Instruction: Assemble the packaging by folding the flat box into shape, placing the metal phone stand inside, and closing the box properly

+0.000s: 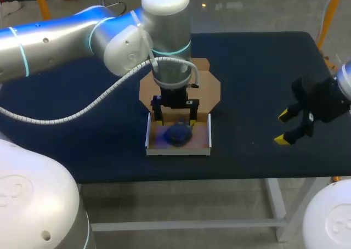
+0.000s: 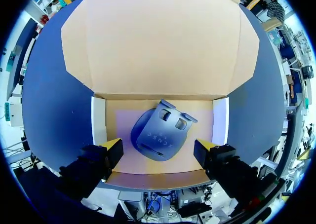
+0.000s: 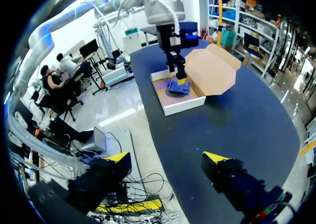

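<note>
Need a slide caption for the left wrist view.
Left gripper open either side of the phone stand lying in the folded box, lid open.

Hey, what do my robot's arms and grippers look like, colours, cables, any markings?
The left arm is rounded silver-grey tubing with glowing light-blue rings at its joints and a white ribbed cable looping alongside. The left gripper and right gripper are black and blocky, each with two yellow-tipped fingers.

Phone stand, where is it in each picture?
Head view: phone stand in the white tray, under the left tool.
Left wrist view: phone stand between the open left tool's fingers.
Right wrist view: phone stand far ahead of the right tool.
Shared landmark: brown lid flap.
</note>
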